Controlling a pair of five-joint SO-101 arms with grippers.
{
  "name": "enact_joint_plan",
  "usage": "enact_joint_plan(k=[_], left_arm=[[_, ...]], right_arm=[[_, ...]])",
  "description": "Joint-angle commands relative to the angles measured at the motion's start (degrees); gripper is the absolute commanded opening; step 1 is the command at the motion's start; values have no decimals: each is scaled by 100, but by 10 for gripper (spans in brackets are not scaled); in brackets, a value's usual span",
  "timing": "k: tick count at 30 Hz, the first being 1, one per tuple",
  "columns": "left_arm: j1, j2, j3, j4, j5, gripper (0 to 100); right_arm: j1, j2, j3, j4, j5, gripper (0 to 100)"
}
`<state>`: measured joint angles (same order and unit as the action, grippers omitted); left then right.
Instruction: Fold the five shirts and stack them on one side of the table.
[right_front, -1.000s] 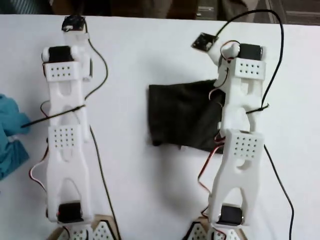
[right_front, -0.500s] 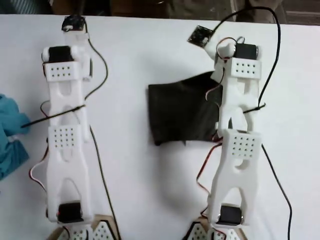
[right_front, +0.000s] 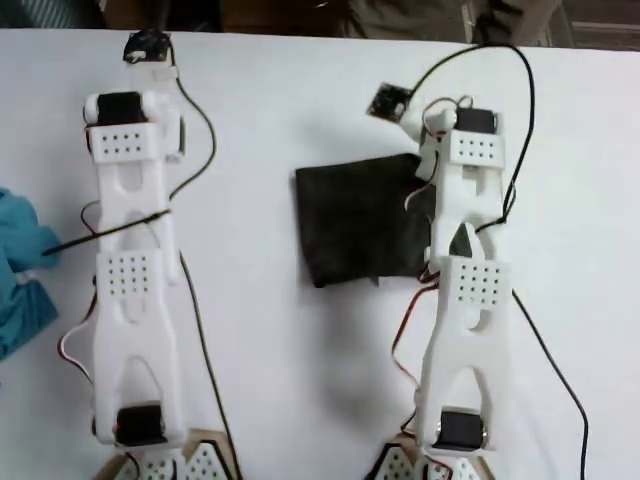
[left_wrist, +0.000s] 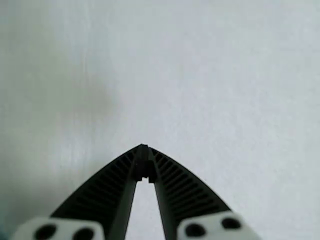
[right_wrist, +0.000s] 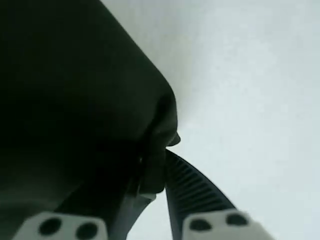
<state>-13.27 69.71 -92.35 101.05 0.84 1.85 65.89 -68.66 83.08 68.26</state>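
The dark shirt (right_front: 350, 225) is spread mid-tabletop (right_front: 260, 90). Its right edge is pinched in the closed right claw (right_wrist: 155, 170), so the cloth lies leftward from it. The left claw (left_wrist: 144, 162) is closed on nothing, well apart

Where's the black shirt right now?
In the high view, the black shirt lies on the table, right of centre, its edge pinched by the right end effector.

Bright, even light; soft shadows
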Motion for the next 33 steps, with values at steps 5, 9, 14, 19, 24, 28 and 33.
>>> enact_joint_plan(k=[5,9,14,19,24,28,33], left_arm=[[-70,-105,-233,53,-53,24],[53,-62,-215,53,-44,24],[633,-132,-268,53,-70,22],[1503,-70,-224,53,-791,21],[2145,-114,-233,88,-1222,21],[2620,-44,-154,97,-1240,21],[2954,185,382,-53,-1240,21]], right_arm=[[215,-541,-316,224,35,160],[251,-1288,-316,277,26,158],[163,-2229,-290,602,-949,17],[-189,-2422,-255,1464,-2022,20],[-268,-2598,624,1842,-2901,20],[-233,-2888,2277,1833,-2971,20],[-48,-3248,3640,1552,-2971,21]])
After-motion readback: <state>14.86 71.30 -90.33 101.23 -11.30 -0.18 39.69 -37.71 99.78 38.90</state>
